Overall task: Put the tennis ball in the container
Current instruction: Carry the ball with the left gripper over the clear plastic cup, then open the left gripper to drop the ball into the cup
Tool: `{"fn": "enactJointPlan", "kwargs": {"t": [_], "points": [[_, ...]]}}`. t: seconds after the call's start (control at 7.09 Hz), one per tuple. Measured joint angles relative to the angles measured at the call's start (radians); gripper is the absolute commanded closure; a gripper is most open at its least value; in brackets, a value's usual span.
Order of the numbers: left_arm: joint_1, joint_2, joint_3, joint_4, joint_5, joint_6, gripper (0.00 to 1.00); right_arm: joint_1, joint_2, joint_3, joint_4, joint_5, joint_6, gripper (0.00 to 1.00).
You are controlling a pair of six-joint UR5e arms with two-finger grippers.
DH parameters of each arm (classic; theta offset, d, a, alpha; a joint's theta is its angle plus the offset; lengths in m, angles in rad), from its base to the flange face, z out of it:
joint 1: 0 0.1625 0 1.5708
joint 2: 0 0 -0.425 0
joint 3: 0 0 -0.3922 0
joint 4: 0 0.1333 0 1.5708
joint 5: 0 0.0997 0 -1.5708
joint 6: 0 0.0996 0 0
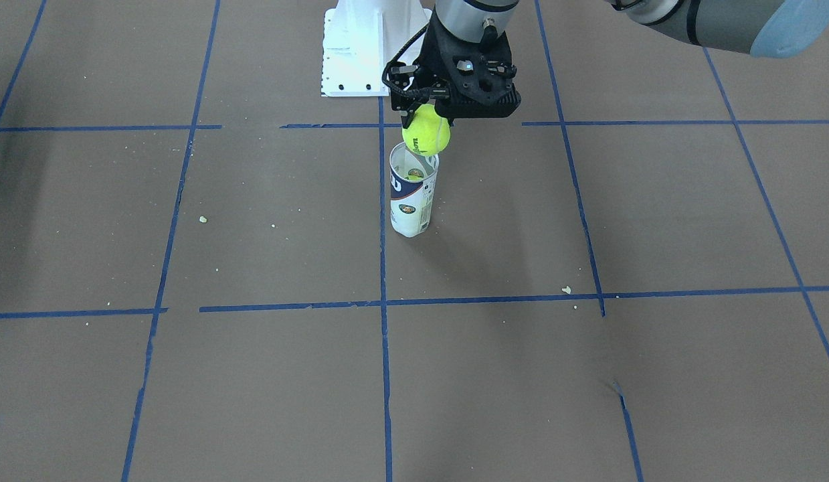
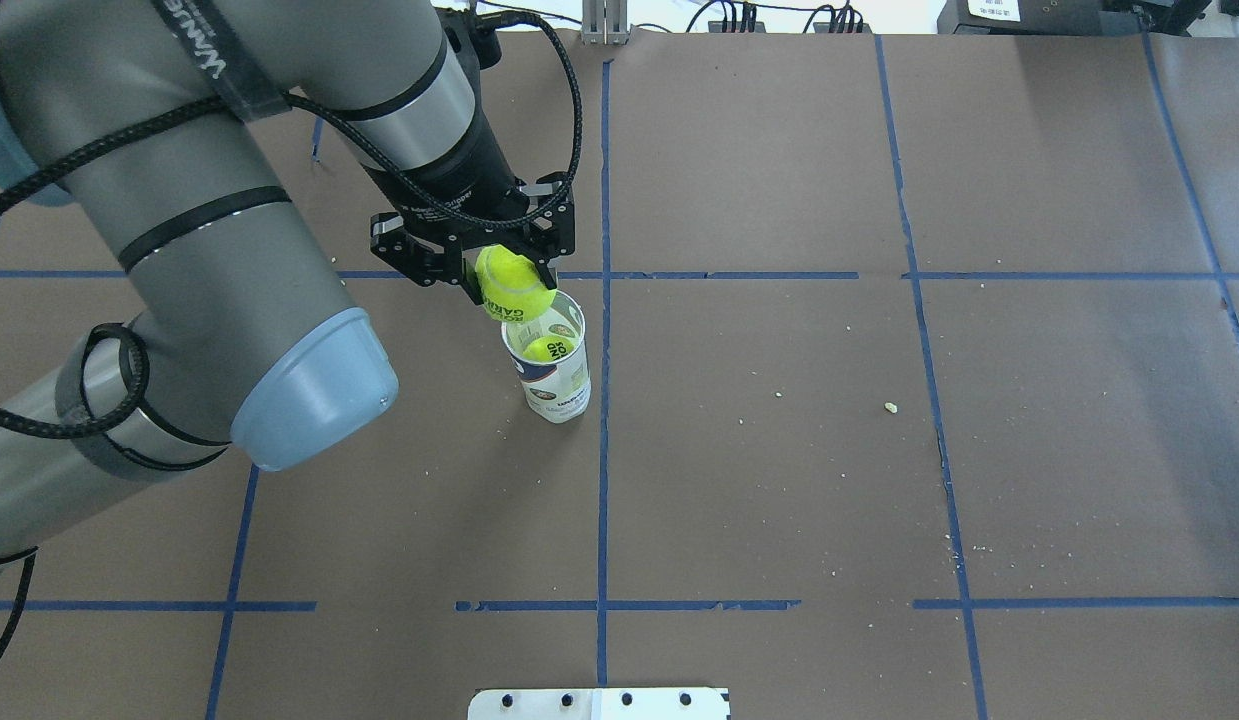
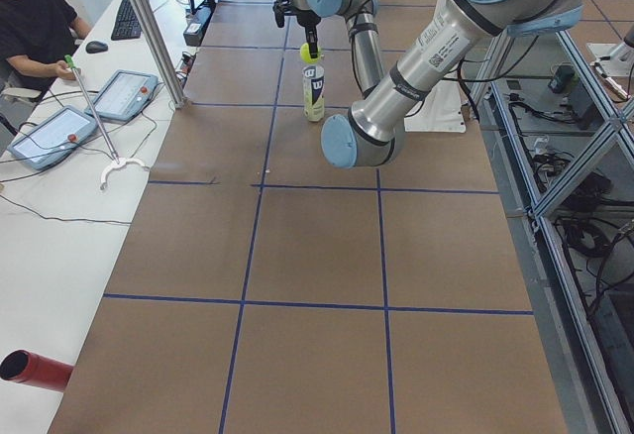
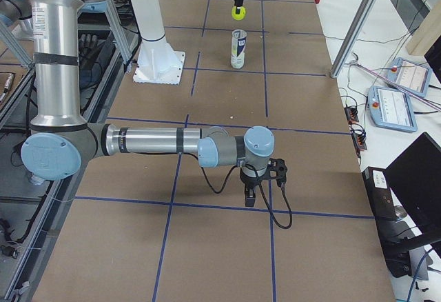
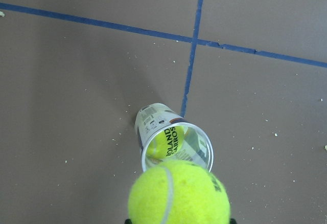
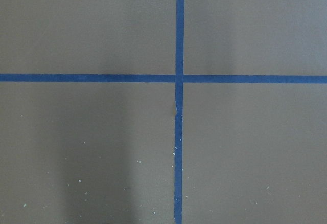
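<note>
**Ball poised over the can, release to come**

At 9 o'clock in the overhead view the left arm reaches in over the brown bench (image 2: 779, 450). Its left end effector (image 1: 427, 119) points down, with both fingers clamped on the tennis ball (image 2: 516, 286), which hangs clear of the bench. The far side view shows a plain gap between the ball and the rim below it.

Just beyond the ball, at about 5 o'clock of it in the overhead view, stands the tennis-ball can (image 1: 412, 201). It is upright with its mouth open. A second ball (image 5: 164, 143) with dark lettering already lies at the bottom. A blue tape line (image 2: 603, 420) runs just beside the can at its 3 o'clock, and a few pale crumbs (image 2: 890, 407) lie well apart farther right.

The right end effector (image 4: 260, 190) hangs low over the bench at the far end. It shows only in 1 side view, so I cannot tell whether its fingers are apart or together. Its wrist camera sees only tape on bare paper.

The step in hand looks like the final line-up before the drop. Both side views put the ball straight over the mouth. The front view hints that it sits slightly toward the can's 3 o'clock rim. The ball is only just narrower than the can, so the next move likely calls for a small centring nudge and a short descent. The fingers should part only once the ball's underside is inside the rim. Otherwise it may glance off the edge or tip the light can.
</note>
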Motion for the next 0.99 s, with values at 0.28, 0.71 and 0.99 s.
{"fn": "enactJointPlan", "kwargs": {"t": [0.28, 0.71, 0.99], "points": [[0.008, 0.012, 0.04, -0.058, -0.002, -0.001, 1.0, 0.0, 0.0, 0.0, 0.0, 0.0, 0.0, 0.0], [0.024, 0.023, 0.029, -0.062, -0.005, -0.004, 1.0, 0.0, 0.0, 0.0, 0.0, 0.0, 0.0, 0.0], [0.039, 0.028, 0.025, -0.06, -0.006, -0.004, 0.0, 0.0, 0.0, 0.0, 0.0, 0.0, 0.0, 0.0]]}}
